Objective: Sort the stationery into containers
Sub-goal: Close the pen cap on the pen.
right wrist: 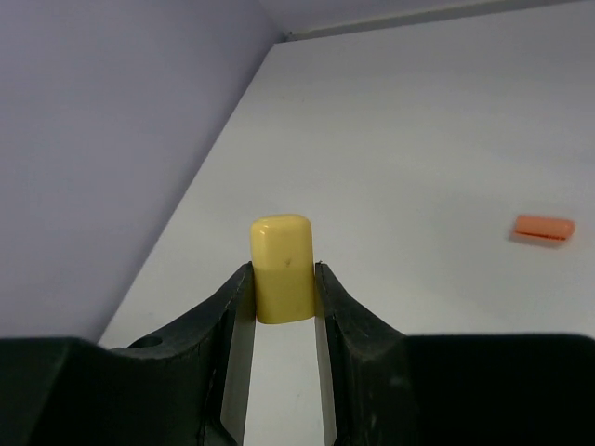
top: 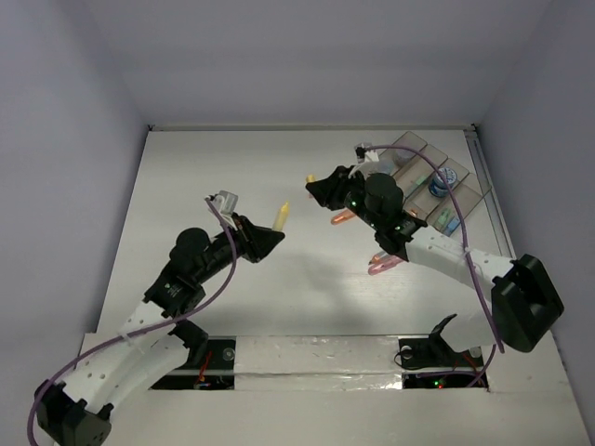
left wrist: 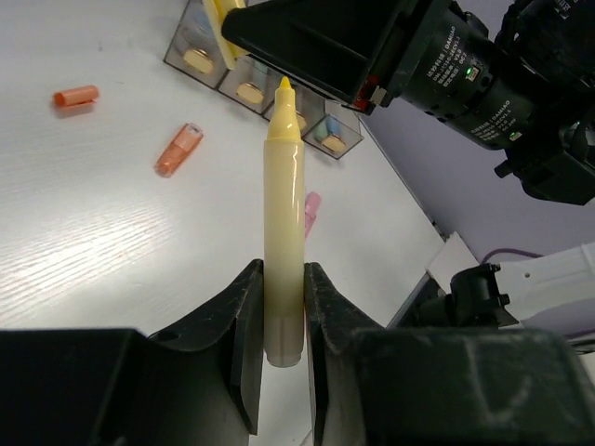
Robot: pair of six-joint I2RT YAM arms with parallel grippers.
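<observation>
The marker [left wrist: 284,186] pinched in the left hand [left wrist: 282,271] and the cap [right wrist: 282,251] pinched in the right hand [right wrist: 282,271] should be aligned squarely before being joined.

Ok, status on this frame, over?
Left gripper shut on uncapped yellow marker. Right gripper shut on yellow cap. Marker tip points toward cap; nothing seen between.

Containers [top: 416,149] partly behind right arm [top: 437,253]

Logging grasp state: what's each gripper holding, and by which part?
Left gripper pinches the uncapped pale yellow plastic marker by its rear barrel. Right gripper pinches a small yellow plastic cap by its sides.
</observation>
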